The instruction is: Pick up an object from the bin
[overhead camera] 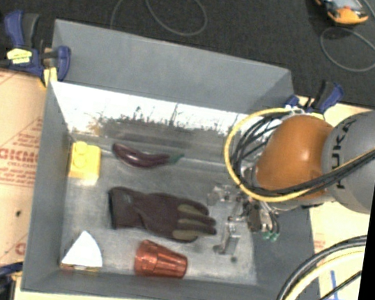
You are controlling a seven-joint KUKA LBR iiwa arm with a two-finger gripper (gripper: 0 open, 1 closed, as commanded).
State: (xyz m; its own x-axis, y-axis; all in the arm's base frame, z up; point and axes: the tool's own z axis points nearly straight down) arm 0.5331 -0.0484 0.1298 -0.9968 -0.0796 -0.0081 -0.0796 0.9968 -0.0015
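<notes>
Camera view: the tool (232, 232) hangs low at the right of the bin (172, 66), just beside the finger ends of a dark glove (153, 212) lying flat at mid-frame. Whether the tool is open or closed cannot be told. A copper-coloured cup (160, 260) lies on its side below the glove.

blocked: glove (156, 213) centre, copper cup (159, 260) front, eggplant (141, 155) back | free: bin floor (214, 270) right of copper cup
</notes>
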